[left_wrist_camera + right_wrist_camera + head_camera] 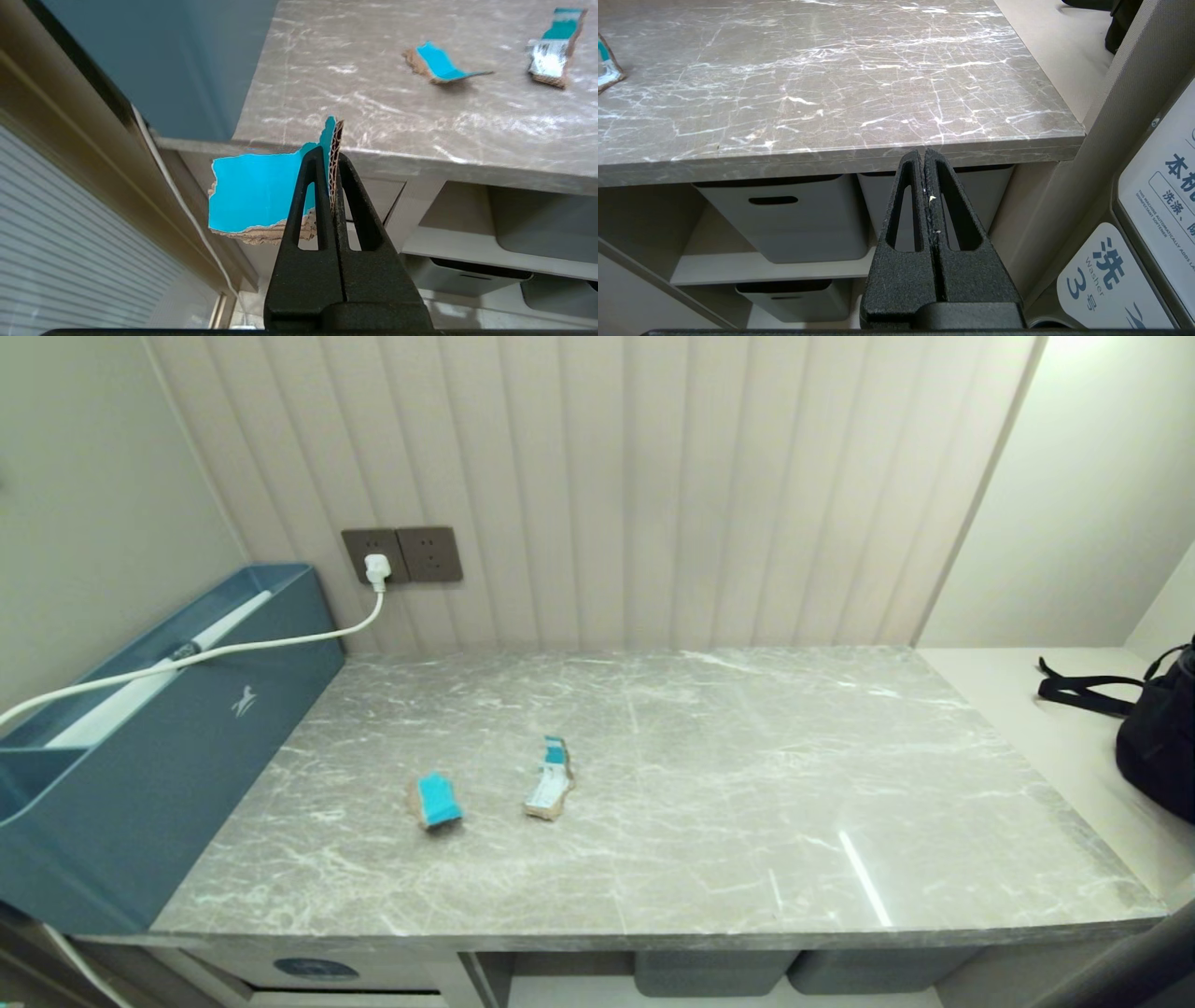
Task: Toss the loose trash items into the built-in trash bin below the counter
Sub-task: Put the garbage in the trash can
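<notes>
Left gripper (330, 161) fingers pinch a teal-faced cardboard scrap (254, 193), seemingly in front of the bench (373, 116) edge; right gripper (924, 158) fingers pressed together.

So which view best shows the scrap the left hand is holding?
The left wrist view: the teal-faced scrap sits pinched in the shut left hand, off the counter edge. The head and right wrist views show neither.

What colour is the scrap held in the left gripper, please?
Teal face, brown torn edges: scrap, left gripper, left wrist view.
</notes>
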Controlling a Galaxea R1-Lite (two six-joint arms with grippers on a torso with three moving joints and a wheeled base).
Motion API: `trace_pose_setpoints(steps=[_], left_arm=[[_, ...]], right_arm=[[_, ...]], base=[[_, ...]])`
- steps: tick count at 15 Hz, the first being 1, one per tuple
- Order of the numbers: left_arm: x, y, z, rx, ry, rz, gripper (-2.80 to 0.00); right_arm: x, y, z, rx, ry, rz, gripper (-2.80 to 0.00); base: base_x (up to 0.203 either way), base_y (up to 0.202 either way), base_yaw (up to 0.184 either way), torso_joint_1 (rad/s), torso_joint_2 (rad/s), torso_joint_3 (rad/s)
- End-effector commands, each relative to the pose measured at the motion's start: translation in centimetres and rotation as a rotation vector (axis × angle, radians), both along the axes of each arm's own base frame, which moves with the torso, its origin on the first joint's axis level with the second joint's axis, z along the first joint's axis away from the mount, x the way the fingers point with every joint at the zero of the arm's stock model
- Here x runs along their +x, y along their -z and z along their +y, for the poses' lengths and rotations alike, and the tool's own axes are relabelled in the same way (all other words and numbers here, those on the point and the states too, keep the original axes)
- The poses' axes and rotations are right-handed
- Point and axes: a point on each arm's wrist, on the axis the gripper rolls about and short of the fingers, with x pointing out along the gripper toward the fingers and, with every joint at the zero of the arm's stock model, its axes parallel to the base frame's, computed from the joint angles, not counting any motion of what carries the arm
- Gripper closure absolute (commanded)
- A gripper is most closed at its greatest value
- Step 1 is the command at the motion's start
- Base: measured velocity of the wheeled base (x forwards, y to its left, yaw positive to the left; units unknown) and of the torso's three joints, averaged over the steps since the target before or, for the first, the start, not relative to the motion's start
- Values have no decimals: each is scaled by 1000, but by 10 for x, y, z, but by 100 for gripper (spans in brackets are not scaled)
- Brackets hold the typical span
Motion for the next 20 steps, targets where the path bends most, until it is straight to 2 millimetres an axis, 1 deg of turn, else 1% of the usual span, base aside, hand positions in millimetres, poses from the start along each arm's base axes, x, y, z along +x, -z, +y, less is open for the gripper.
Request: trace_pose_setpoints(steps=[1,2,5,7,11,14,16,19,20], left_arm=[[-2,8,0,0,-7,0,0],[-2,11,0,-1,-7,11,0],[1,29,0,-3,-6,73,0],[2,33,0,-8,8,87,0],[3,41,-3,-13,130,117,0],[3,56,-3,-22,154,164,0],[4,58,-3,-52,153,149,0],[5,59,-3,-50,242,170,0],[3,64,-3,-43,233,166,0]], right_arm=[[0,0,0,1,0,1,0],[0,0,0,1,0,1,0],[0,0,0,-14,-5,0,0],[0,0,0,-12,-5,0,0],[0,0,0,-12,-5,0,0],[0,0,0,-15,-5,0,0],[0,0,0,-12,-5,0,0],[0,0,0,-10,-5,-2,0],[0,0,0,-10,-4,-1,0]], base=[[0,0,0,0,0,0],[0,0,0,0,0,0],[0,0,0,0,0,0],[0,0,0,0,0,0],[0,0,0,0,0,0],[0,0,0,0,0,0],[0,0,0,-119,253,133],[0,0,0,-159,342,182],[0,0,0,-173,382,198]])
